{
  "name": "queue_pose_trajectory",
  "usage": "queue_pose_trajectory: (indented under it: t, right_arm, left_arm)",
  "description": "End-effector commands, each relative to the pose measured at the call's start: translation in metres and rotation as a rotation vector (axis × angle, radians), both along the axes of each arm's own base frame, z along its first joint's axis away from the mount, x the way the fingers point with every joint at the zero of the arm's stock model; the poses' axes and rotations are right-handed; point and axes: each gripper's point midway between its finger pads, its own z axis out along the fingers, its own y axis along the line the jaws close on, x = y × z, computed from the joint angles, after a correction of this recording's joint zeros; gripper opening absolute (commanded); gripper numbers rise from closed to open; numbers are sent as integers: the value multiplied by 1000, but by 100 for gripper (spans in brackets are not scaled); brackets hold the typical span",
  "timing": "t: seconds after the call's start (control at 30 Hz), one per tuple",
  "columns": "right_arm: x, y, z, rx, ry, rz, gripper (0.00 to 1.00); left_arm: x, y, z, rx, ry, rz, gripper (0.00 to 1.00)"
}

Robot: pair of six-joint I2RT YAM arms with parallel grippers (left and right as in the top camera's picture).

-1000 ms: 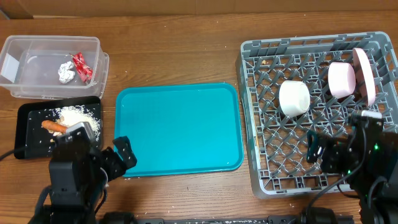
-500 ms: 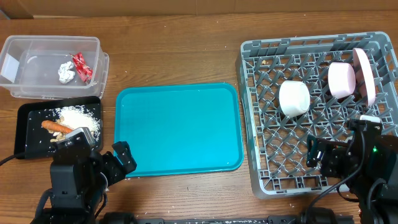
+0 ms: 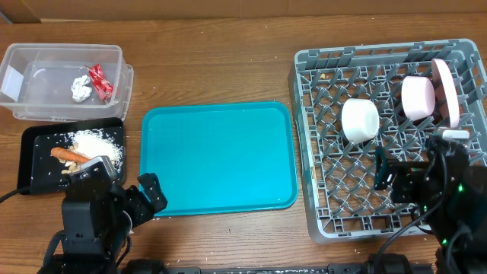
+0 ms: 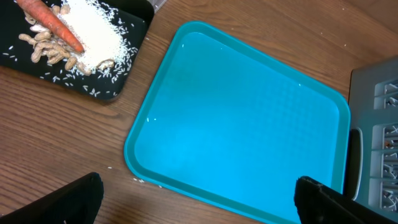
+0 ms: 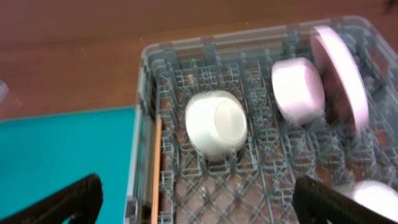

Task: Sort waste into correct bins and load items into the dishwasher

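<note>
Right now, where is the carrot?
Overhead view, left side: the carrot lies in the black tray, beside the rice; the clear tub sits next to that tray.

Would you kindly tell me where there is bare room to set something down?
The teal tray, between black tray and grey rack, is bare. So is the wood beyond it, between clear tub and rack. The rack's front left pegs look free; its far right corner is crowded.
</note>
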Motion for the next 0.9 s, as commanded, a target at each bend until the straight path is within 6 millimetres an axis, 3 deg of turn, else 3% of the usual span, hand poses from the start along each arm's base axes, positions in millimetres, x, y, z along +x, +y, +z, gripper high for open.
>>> queue_pose_trajectory:
  t: [0.0, 0.5, 0.87]
  right_arm:
    - [-1, 7, 2, -48, -102, 54, 100]
    - [1, 15, -45, -47, -579, 78, 100]
    - [26, 15, -79, -143, -740, 86, 100]
  left_arm:
    - [0, 3, -1, -2, 1, 24, 100]
    - [0, 3, -1, -2, 0, 24, 100]
    - [0, 3, -1, -2, 0, 24, 100]
